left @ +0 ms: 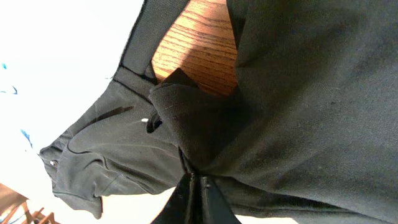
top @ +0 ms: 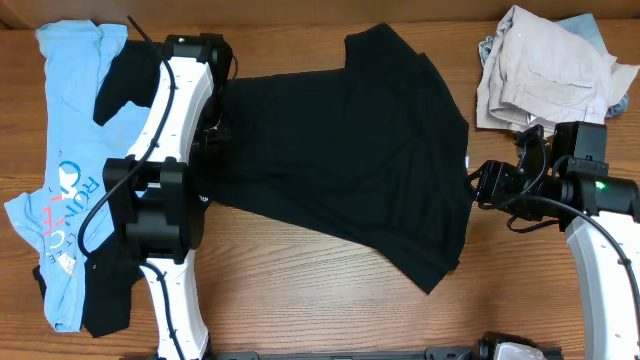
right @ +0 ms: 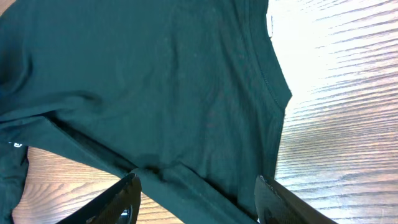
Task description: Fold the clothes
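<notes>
Wrist cams, not overhead, show L pincer [left: 198,186] clenched, seemingly on black T-shirt [top: 340,170]; R pincer [right: 198,185] spread above it.

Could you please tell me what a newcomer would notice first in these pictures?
A large black T-shirt lies spread across the middle of the wooden table. The left tool is shut on its bunched left edge, and the right tool is open over its right edge. A light-blue printed tee lies far left, and a beige pile lies top right.
</notes>
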{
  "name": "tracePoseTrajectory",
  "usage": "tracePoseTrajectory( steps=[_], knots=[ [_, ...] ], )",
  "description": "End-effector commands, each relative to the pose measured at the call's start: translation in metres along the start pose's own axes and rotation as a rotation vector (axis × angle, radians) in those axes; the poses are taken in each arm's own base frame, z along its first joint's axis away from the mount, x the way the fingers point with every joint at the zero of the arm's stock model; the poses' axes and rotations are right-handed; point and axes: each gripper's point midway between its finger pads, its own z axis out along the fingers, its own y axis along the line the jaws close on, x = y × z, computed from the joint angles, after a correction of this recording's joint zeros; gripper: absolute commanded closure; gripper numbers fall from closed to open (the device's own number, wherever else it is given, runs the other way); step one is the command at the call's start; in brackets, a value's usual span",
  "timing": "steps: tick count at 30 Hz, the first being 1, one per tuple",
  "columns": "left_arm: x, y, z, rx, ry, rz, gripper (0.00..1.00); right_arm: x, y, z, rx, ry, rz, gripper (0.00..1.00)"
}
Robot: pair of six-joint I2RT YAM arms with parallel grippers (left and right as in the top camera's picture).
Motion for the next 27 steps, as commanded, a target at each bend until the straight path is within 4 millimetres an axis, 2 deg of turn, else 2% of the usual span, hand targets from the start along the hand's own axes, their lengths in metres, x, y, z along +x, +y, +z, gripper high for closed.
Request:
tracePoseTrajectory(
  steps=[1,4,8,12,17,22,27],
  knots=[
    [0.002,0.009,-0.009,-0.008,-0.014,-0.010,0.96,0.001,-0.002,0.001,0.007,0.001,0.003,0.37],
    [0.005,0.013,-0.018,-0.013,-0.004,0.015,0.96,0.001,-0.002,0.001,0.007,0.001,0.003,0.37],
    [0.006,0.023,-0.043,-0.013,-0.021,0.024,0.96,0.001,-0.002,0.001,0.006,0.001,0.003,0.37],
    [0.003,0.016,-0.071,0.089,-0.088,0.086,0.96,0.001,-0.002,0.001,0.007,0.002,0.003,0.38],
    [0.006,0.021,-0.094,0.131,-0.144,0.077,0.96,0.006,-0.003,0.001,0.008,0.020,0.012,0.38],
    [0.015,0.022,-0.114,0.189,-0.181,0.083,0.96,0.018,0.000,0.001,-0.010,0.072,0.035,0.39],
    [0.021,0.034,-0.134,0.203,-0.243,0.075,0.96,0.041,0.006,0.005,-0.013,0.158,0.098,0.43]
  ],
)
